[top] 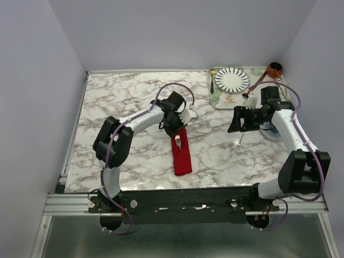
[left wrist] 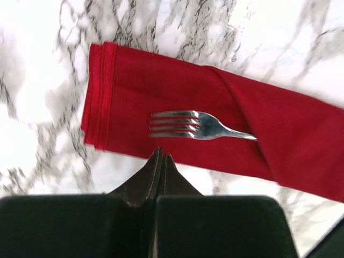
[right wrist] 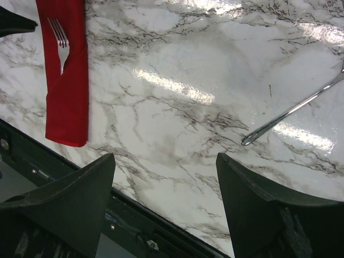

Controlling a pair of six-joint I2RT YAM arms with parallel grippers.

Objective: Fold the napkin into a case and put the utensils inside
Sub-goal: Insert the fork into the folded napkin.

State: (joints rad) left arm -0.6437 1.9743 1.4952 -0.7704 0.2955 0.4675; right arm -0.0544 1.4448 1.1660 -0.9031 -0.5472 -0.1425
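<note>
The main risk lies with the case (left wrist: 279, 134). It is only a soft red cloth folded into a long narrow strip on the marble counter (right wrist: 177, 64), and nothing pins it down. The fork (left wrist: 199, 125) is tucked in by its handle alone, under a diagonal flap, with the tines lying bare on the cloth. The left tool (left wrist: 161, 161) sits just at the long edge of the case, beside those tines. A sideways drag or a nudge from it would likely rumple the flap, shift the strip or slide the fork back out.

The second risk is the second silver utensil (right wrist: 290, 110), which lies flat on the glossy counter, well apart from the case and nearer the right arm. It is thin and low, so a pinch may skid off it or tip it up. Pushing it under the flap could also lift the fold or knock the fork askew.

The left tool has its fingers pressed together to a point and grips nothing. I cannot tell whether its tips touch the cloth. The right tool (right wrist: 165, 157) hangs over bare counter with its fingers spread wide, empty, the loose utensil off to one side and not between them.
</note>
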